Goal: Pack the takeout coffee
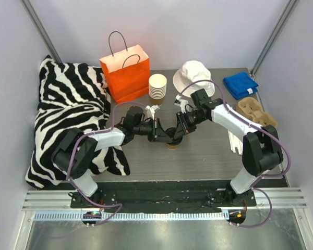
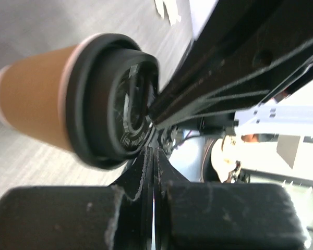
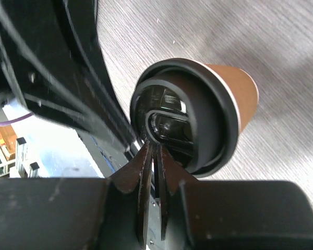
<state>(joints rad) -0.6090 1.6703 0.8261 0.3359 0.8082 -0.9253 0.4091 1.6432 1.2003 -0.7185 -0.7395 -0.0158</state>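
Observation:
The takeout coffee (image 1: 173, 146), a tan-brown paper cup with a round black lid, stands on the grey table in the middle of the top view. Both arms meet right above it. My left gripper (image 1: 164, 136) is shut, and in the left wrist view its tip (image 2: 152, 148) rests against the lid (image 2: 107, 99) near the raised sip spout. My right gripper (image 1: 178, 134) is also shut, and its tip (image 3: 155, 148) touches the lid (image 3: 198, 120) from the other side. The cup wall (image 3: 242, 91) shows beyond the lid. Neither gripper holds anything.
An orange paper bag (image 1: 126, 73) stands open at the back left. A stack of lidless cups (image 1: 157, 86) and a white hat (image 1: 194, 77) are behind the arms. A blue cloth (image 1: 241, 84) and a pulp carrier (image 1: 255, 112) lie right. A zebra blanket (image 1: 73, 114) lies left.

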